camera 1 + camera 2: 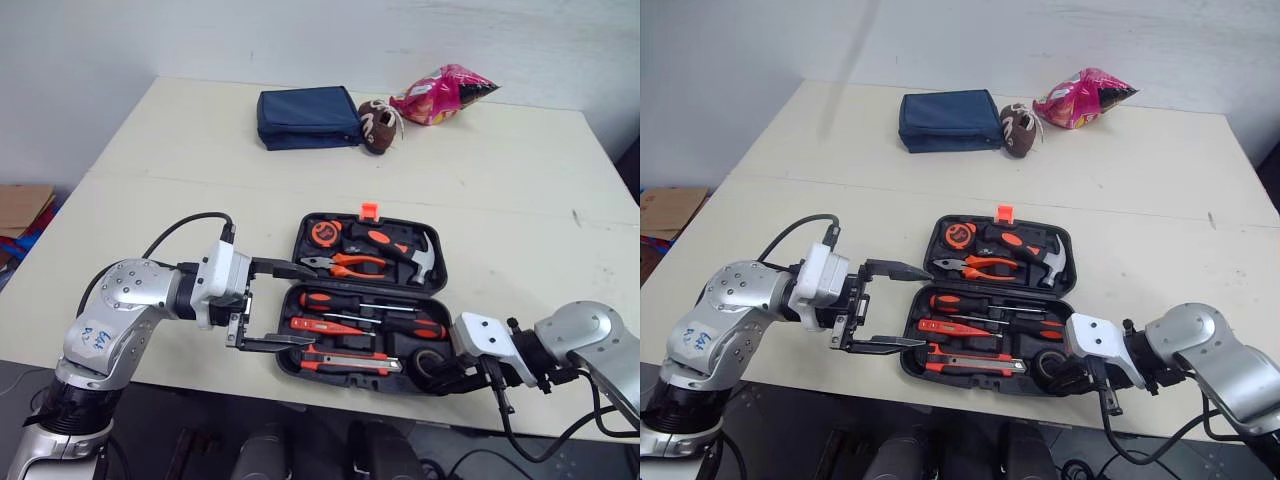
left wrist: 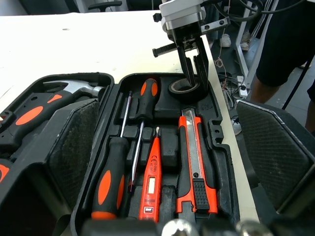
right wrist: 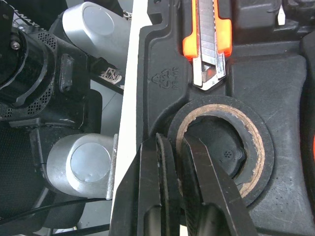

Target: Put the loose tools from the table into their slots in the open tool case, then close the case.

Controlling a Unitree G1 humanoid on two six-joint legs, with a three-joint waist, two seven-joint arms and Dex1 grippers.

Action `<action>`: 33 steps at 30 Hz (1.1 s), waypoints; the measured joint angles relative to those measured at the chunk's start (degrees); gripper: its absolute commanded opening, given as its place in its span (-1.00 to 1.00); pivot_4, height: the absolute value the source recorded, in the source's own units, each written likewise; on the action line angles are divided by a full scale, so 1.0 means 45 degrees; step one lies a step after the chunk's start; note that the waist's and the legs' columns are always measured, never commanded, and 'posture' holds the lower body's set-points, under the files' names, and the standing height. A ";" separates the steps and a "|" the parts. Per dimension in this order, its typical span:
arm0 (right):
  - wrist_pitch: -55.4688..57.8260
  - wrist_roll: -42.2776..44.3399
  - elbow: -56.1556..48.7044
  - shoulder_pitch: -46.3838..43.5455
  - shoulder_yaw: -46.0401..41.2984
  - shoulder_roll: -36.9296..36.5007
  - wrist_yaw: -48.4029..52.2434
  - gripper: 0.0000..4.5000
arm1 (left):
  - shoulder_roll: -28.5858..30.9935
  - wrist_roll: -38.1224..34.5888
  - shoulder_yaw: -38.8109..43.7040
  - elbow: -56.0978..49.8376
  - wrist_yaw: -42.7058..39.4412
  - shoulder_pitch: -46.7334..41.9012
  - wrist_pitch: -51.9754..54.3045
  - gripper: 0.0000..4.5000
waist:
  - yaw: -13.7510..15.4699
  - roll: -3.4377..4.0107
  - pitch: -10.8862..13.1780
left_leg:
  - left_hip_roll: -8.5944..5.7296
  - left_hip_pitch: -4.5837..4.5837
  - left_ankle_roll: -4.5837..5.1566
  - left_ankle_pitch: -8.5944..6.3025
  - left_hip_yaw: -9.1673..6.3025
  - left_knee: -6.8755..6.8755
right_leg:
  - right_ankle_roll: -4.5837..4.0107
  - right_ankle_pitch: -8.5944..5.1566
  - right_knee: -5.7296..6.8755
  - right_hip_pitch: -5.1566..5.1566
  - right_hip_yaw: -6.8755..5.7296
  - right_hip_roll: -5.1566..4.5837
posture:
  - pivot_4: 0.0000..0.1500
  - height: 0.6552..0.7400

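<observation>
Currently your right gripper [image 3: 172, 142] pinches the tape roll [image 3: 268, 152] (seated in the tool case [image 1: 298, 232] corner); left gripper [image 1: 305, 305] gapes wide alongside.

The tape roll [image 3: 263, 152] has part of its wall hidden between the fingers [image 3: 211, 196] of the right gripper [image 3: 172, 138].

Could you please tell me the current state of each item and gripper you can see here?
Case: open, lid flat on the table.
Tape: in its slot, wall pinched between fingers.
Right gripper: shut on the tape.
Left gripper: open, holding nothing.
Knife: seated in its slot.
Hammer: seated in the lid.
Pouch: closed.
</observation>
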 measured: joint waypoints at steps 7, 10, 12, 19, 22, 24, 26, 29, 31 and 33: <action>-0.0676 0.0211 0.0348 0.0029 -0.0103 0.0081 0.0723 -0.48 | 0.0063 0.0258 0.0175 0.0570 -0.0027 -0.0025 -0.0346 1.00 | 0.0018 0.0002 0.0006 | -0.0002 -0.0008 0.0003 -0.0002 0.0003 -0.0001 | 0.0000 0.0000 -0.0002 -0.0007 -0.0002 0.0000 | 1.00 1.00; -0.0271 0.1111 0.0296 0.0220 -0.0524 0.0081 0.1047 -0.48 | 0.0115 0.0264 0.0180 0.0572 -0.0032 -0.0017 -0.0354 1.00 | 0.0032 0.0002 0.0006 | -0.0002 -0.0009 0.0003 -0.0002 0.0001 0.0001 | 0.0001 0.0000 -0.0001 -0.0006 -0.0003 0.0000 | 1.00 1.00; 0.0450 0.2125 0.0224 0.0142 -0.1125 0.0077 0.1128 -0.48 | 0.0171 0.0264 0.0221 0.0571 -0.0042 0.0039 -0.0357 1.00 | 0.0032 0.0002 0.0006 | -0.0002 -0.0008 0.0005 -0.0002 -0.0001 0.0004 | 0.0001 0.0001 0.0002 -0.0003 -0.0002 -0.0003 | 1.00 1.00; 0.1808 0.3837 0.0233 -0.0377 -0.2380 0.0241 0.1053 -0.48 | 0.0213 0.0269 0.0344 0.0732 -0.0209 0.0155 -0.0467 1.00 | 0.0001 0.0001 0.0006 | 0.0005 -0.0004 0.0006 -0.0003 -0.0002 0.0001 | 0.0000 0.0001 0.0001 -0.0003 -0.0003 -0.0002 | 1.00 1.00; 0.0791 0.3678 0.0248 0.0037 -0.2377 0.1689 0.0688 -0.81 | 0.0188 0.0354 0.0331 0.0894 -0.0245 0.0087 -0.0484 1.00 | 0.0028 -0.0005 0.0007 | 0.0001 -0.0009 0.0005 -0.0003 0.0000 -0.0001 | 0.0000 0.0002 -0.0002 -0.0004 -0.0005 -0.0001 | 1.00 1.00; -0.0464 0.2923 0.0454 0.0491 -0.1902 0.2414 0.0554 -0.98 | 0.0164 0.0371 0.0289 0.0899 -0.0285 -0.0034 -0.0490 1.00 | 0.0034 -0.0004 0.0007 | -0.0010 -0.0011 0.0006 -0.0003 0.0009 -0.0001 | 0.0004 0.0003 0.0003 -0.0011 0.0001 -0.0004 | 1.00 1.00; -0.1527 0.2296 0.1078 0.0903 -0.1692 0.2765 0.0600 -0.98 | 0.0164 0.0405 0.0283 0.0907 -0.0328 -0.0039 -0.0501 1.00 | 0.0051 -0.0004 0.0007 | -0.0021 -0.0012 0.0010 -0.0003 0.0008 0.0002 | 0.0010 0.0006 0.0002 -0.0007 -0.0001 -0.0006 | 1.00 1.00; -0.3163 0.1275 0.2448 0.1275 -0.1417 0.3488 0.0512 -0.98 | 0.0150 0.0456 0.0242 0.0913 -0.0339 -0.0068 -0.0502 1.00 | 0.0033 -0.0005 0.0007 | -0.0026 -0.0010 0.0017 -0.0001 0.0017 0.0009 | 0.0016 0.0010 0.0007 -0.0008 0.0006 -0.0005 | 1.00 1.00; -0.4064 0.0855 0.3136 0.1397 -0.1228 0.3698 0.0586 -0.98 | 0.0142 0.0479 0.0182 0.0914 -0.0334 -0.0073 -0.0502 1.00 | 0.0024 -0.0004 0.0007 | -0.0025 -0.0006 0.0016 0.0000 0.0017 0.0009 | 0.0016 0.0010 0.0011 -0.0009 0.0008 -0.0003 | 1.00 1.00; -0.4989 0.0665 0.3611 0.1378 -0.1100 0.3876 0.0684 -0.98 | 0.0100 0.0488 0.0128 0.0916 -0.0334 -0.0117 -0.0496 1.00 | -0.0033 -0.0006 0.0005 | -0.0014 0.0011 0.0014 0.0001 0.0020 0.0008 | 0.0016 0.0010 0.0011 0.0001 0.0013 0.0003 | 1.00 1.00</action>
